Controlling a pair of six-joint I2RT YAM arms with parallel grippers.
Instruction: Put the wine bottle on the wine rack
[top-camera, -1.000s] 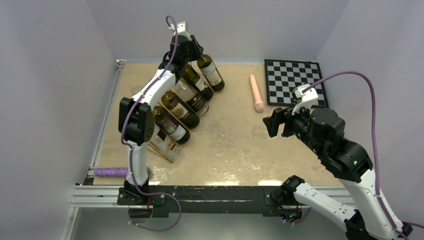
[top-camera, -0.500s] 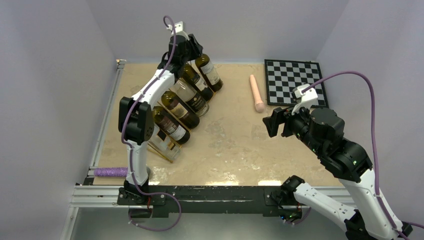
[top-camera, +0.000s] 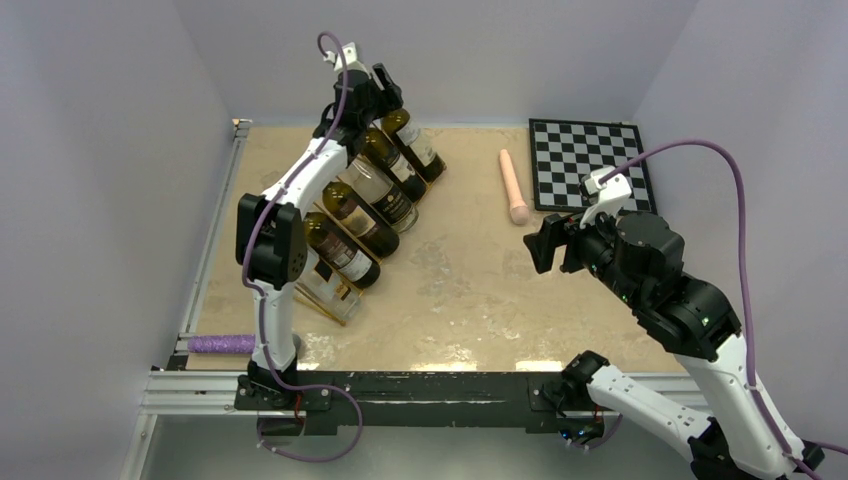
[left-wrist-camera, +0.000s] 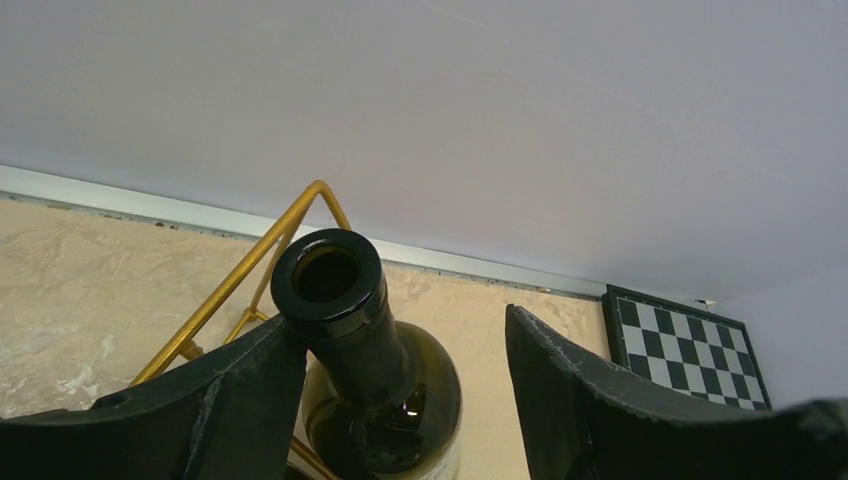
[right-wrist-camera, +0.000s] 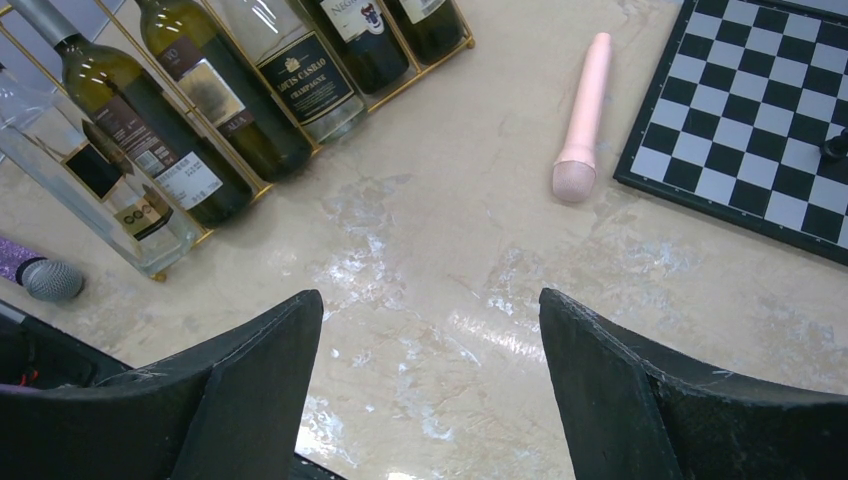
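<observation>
**Bottle lying in the end slot, jaws parted around its neck**

The wine bottle (top-camera: 413, 143) is seen lying sloped in the wine rack (left-wrist-camera: 240, 270), in the slot at the rack's 1 o'clock end. Its base is turned down toward 4 o'clock and its open mouth up toward 10 o'clock. Five other bottles (top-camera: 352, 225) are racked beside it, running off toward 7 o'clock.

Compared with the top view of a second ago, the bottle has been shifted slightly up the slope toward 10 o'clock. The left gripper (left-wrist-camera: 400, 325) has been carried the same way. In the left wrist view its jaws are spread on either side of the neck. One finger (left-wrist-camera: 220, 400) lies against or just beside the glass and the other stands well apart from it, so nothing is clamped.

From this it is judged that the bottle has been seated and released, and that only the withdrawal of the left arm remains. Care would be called for there, so that the neck is not knocked by the nearer finger.

The right gripper (right-wrist-camera: 430, 300) is held wide open and empty above the table (top-camera: 470, 290) at about 4 o'clock, and has scarcely moved. A chessboard (top-camera: 588, 162) lies at 1 o'clock, with a pink cylinder (top-camera: 514, 185) just beside it. A purple microphone (top-camera: 220, 343) lies at 8 o'clock.
</observation>
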